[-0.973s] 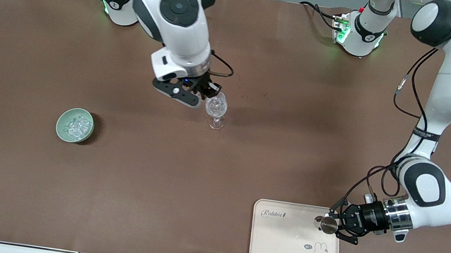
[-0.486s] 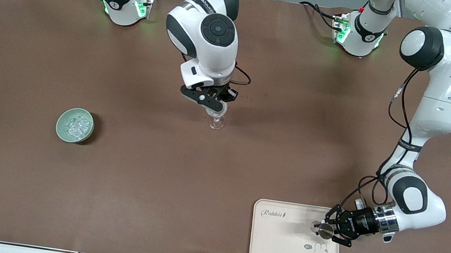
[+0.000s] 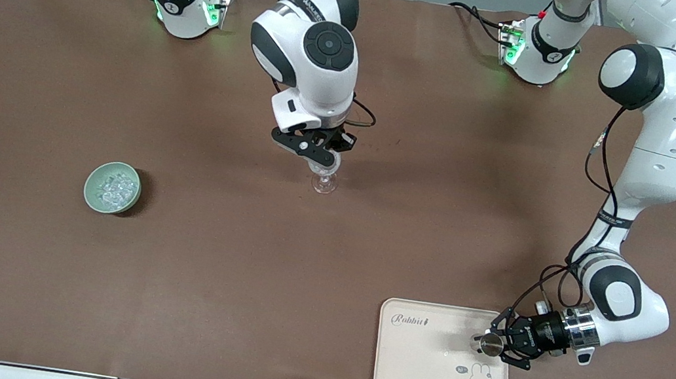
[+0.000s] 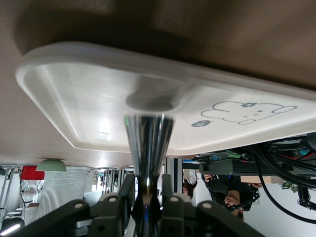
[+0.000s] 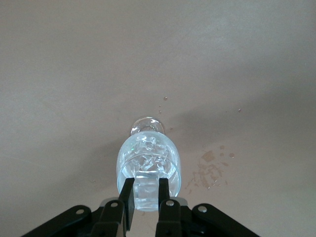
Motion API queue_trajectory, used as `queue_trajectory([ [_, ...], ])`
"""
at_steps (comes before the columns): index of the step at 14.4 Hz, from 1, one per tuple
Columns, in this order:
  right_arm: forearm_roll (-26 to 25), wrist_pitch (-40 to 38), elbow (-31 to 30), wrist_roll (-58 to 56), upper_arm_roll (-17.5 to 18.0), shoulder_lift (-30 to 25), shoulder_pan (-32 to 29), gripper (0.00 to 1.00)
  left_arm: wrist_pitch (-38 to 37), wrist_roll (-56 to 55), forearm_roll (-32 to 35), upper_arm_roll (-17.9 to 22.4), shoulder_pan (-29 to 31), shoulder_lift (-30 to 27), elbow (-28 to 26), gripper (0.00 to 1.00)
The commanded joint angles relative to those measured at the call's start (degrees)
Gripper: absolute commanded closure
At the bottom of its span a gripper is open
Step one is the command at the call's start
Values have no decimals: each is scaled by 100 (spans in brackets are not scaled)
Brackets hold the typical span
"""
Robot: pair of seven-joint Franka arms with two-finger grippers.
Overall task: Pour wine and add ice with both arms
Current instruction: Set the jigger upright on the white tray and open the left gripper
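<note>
My right gripper (image 5: 146,197) pinches a small clear, slippery ice cube (image 5: 146,186) over the fragile clear stemmed wine glass (image 3: 324,181). My left gripper (image 3: 498,345) clamps a shiny steel cup (image 4: 148,148) on the pale rabbit-print tray (image 3: 418,372) nearby.

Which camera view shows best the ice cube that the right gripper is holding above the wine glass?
The right wrist view: the ice cube sits clamped between the right gripper fingers, directly over the wine glass. In the front view the gripper hides it. The left wrist view does not show it.
</note>
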Motion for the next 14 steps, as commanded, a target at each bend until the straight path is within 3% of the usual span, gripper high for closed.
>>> queue_trajectory([
  [1,-179,-4,-112,141,16,-68,1,98,31,255,-137,8,-31,118,118,67],
  [3,-188,-4,-103,141,16,-68,1,97,31,431,-137,8,-22,127,101,65],
  [4,-188,4,-112,141,16,-68,1,96,22,440,-128,17,-13,118,101,57],
  [5,-188,5,-103,141,16,-59,-8,95,22,466,-111,26,-13,92,92,42],
  [6,-197,13,-103,141,16,-33,-8,92,22,440,-84,26,4,57,92,13],
  [7,-197,13,-103,133,16,-15,-8,90,13,475,38,87,4,-4,92,0],
  [10,-197,5,-94,132,16,-6,-8,85,-48,572,1448,324,30,-425,92,0],
  [14,-197,13,-77,124,16,-6,-8,81,-381,598,4875,219,-66,-1137,92,0],
])
